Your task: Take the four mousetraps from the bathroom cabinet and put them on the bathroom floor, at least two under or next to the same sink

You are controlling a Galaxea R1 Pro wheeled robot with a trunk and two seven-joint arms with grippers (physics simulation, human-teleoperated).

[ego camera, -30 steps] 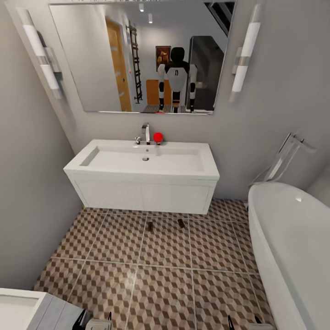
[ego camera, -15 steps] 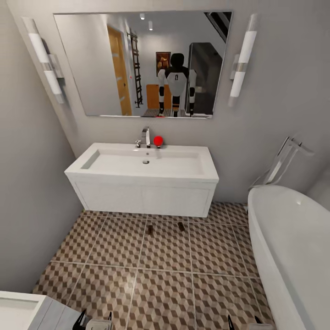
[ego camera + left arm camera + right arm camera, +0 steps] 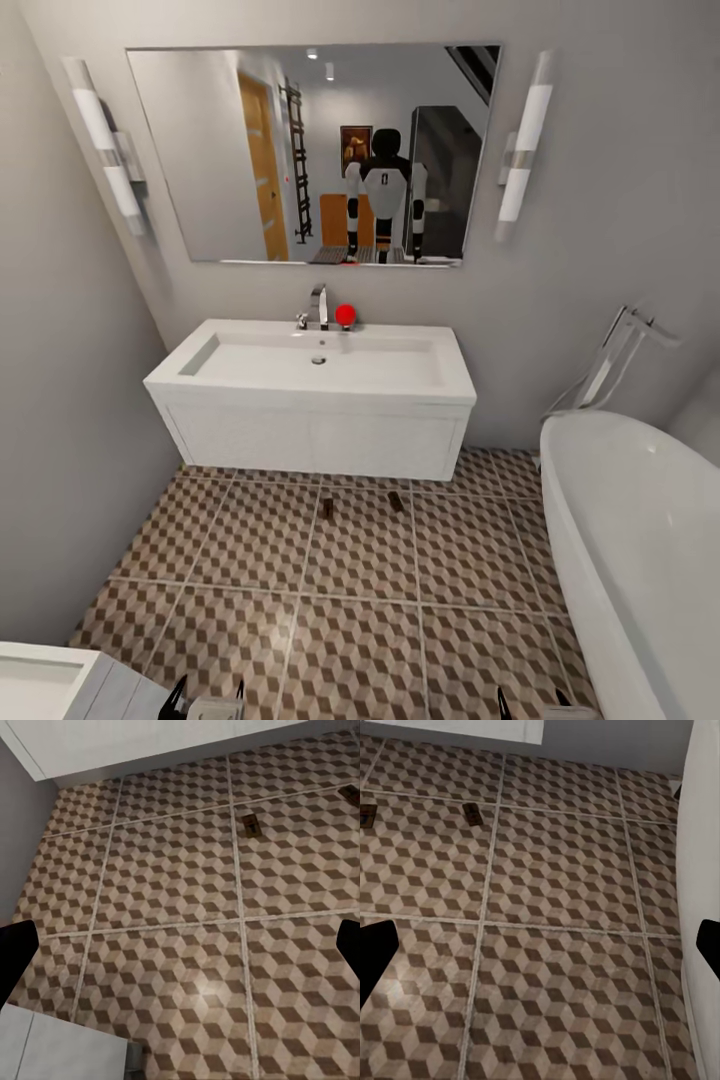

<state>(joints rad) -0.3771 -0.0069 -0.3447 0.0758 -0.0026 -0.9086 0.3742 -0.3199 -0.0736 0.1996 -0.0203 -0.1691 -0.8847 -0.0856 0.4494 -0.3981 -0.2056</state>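
Mousetraps number two in our head view, one (image 3: 327, 508) and another (image 3: 396, 499) on the bathroom floor (image 3: 350, 600) just in front of the bathroom sink (image 3: 315, 365), at 12 o'clock from us. Our left wrist view shows the left gripper (image 3: 180, 945) spread and empty, traps at 1 and 2 o'clock. Our right wrist view shows the right gripper (image 3: 540, 949) spread too, bathtub (image 3: 701, 832) at 3 o'clock. We judge two traps remain to fetch; rolling forward carelessly could knock those placed.
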